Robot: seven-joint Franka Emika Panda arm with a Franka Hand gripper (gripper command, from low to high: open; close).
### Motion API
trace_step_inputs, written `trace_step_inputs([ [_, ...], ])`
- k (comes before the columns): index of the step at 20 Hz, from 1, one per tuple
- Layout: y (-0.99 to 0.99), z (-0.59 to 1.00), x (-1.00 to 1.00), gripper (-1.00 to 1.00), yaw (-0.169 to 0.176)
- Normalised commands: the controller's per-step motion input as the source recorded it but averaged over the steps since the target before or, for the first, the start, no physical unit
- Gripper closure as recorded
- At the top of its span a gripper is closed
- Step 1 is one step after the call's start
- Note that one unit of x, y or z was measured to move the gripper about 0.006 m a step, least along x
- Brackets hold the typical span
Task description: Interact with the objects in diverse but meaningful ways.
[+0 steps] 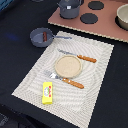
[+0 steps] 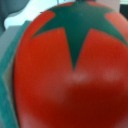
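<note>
A round red tomato [image 2: 70, 75] with a dark green star-shaped top fills the wrist view, very close to the camera. No finger of my gripper shows in either view, and the exterior view shows neither the arm nor the tomato. On the pale placemat [image 1: 95, 80] lie a yellow block with red marks [image 1: 47, 93], a beige plate [image 1: 67, 65], a brown-handled knife [image 1: 80, 56] and a brown-handled fork [image 1: 67, 80]. A dark grey pot [image 1: 70, 7] stands on the pink toy stove [image 1: 107, 27]. A dark grey pan [image 1: 41, 36] holding a small red piece sits on the exterior view's left.
The stove has black round burners [image 1: 89, 18] and a pale bowl [image 1: 123, 17] at the exterior view's right edge. Black cloth [image 1: 20, 65] covers the table around the placemat. A teal edge [image 2: 6, 107] shows beside the tomato in the wrist view.
</note>
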Motion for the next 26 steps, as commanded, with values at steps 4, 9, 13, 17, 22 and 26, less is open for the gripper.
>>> trace_step_inputs([
  [4, 0.12, -0.16, 0.36, 1.00, -0.017],
  [9, 0.15, -0.31, 0.02, 1.00, 0.000],
  [13, 0.21, -0.36, -0.04, 1.00, 0.008],
  [17, 0.35, -0.05, -0.36, -1.00, 0.062],
  [22, 0.37, 0.00, -0.34, -1.00, 0.086],
  [26, 0.36, 0.49, -0.34, -1.00, 0.049],
])
